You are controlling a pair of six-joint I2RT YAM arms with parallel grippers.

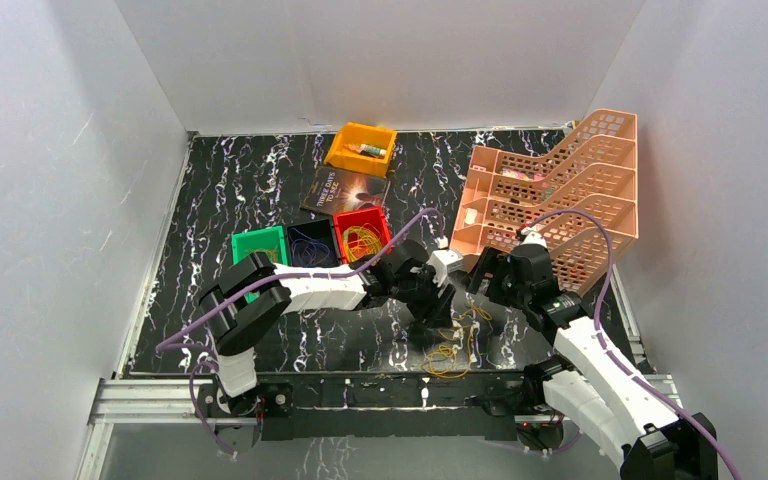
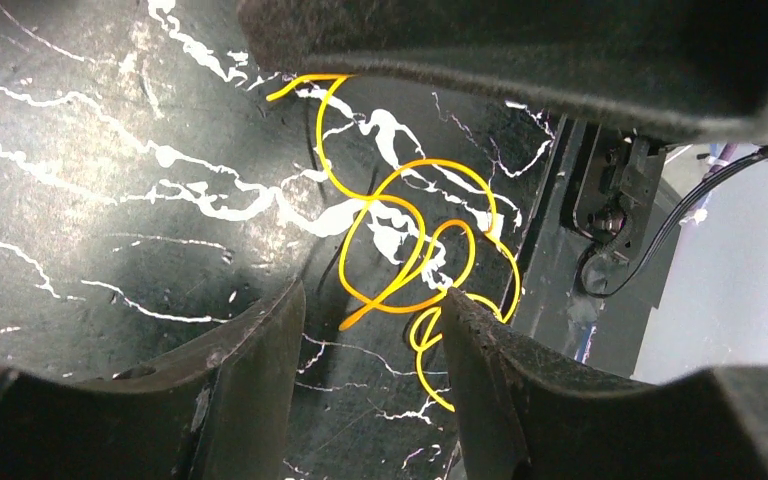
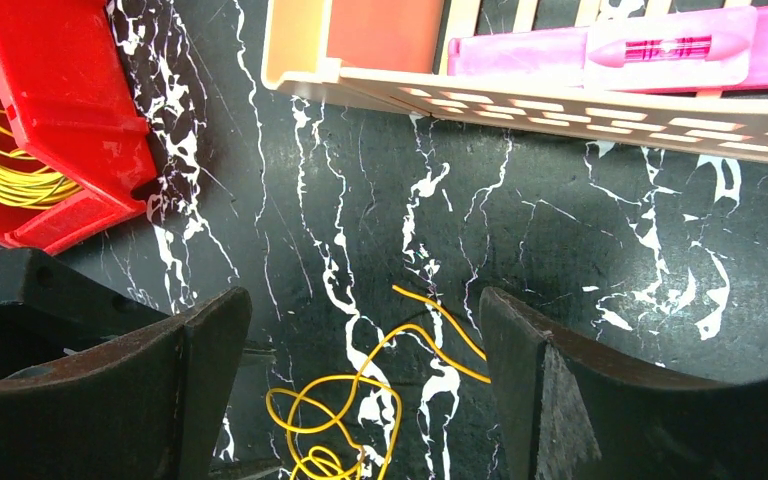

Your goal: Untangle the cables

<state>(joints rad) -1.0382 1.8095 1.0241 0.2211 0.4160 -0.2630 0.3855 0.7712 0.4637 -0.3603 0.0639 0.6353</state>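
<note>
Yellow and orange cables (image 1: 447, 354) lie tangled on the marbled table (image 1: 240, 190), near its front edge.
We see the left gripper (image 2: 372, 312) low over them, jaws partly apart and holding nothing (one strand passes right by a fingertip). The right gripper (image 3: 365, 310) stands wide and empty above the same tangle, with the red bin (image 3: 70, 110) of coiled yellow wire and the peach file rack (image 3: 520, 95) nearby.

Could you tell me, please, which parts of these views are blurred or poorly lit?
Left wrist: the left tool's fingers are dark and soft, the yellow cables sharp. Right wrist: the right tool's fingers are shadowed, the table crisp. Top external: even light, cables tiny.
</note>
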